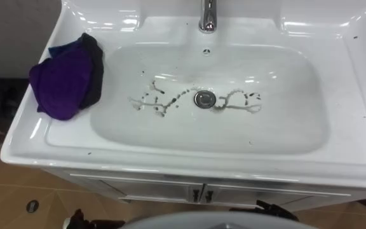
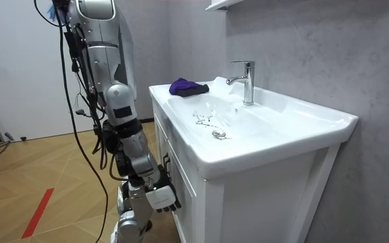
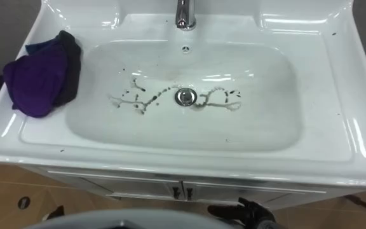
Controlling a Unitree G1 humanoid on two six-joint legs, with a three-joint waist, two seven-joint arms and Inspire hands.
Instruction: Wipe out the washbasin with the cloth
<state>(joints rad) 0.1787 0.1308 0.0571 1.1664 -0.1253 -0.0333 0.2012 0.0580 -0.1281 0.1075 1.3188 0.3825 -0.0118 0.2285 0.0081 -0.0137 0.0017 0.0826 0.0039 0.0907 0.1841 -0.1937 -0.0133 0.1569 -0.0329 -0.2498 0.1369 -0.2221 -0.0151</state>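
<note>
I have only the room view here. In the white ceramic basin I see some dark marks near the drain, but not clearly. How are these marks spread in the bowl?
Observer: From the eye views, the dark dirt trails run on both sides of the round metal drain, one to the robot's left and one to its right.
Operator: Is the rim itself clean?
Observer: Not quite. A few small dark specks sit on the rim of the white ceramic basin, one toward the back at the robot's right and one at the front left.
</note>
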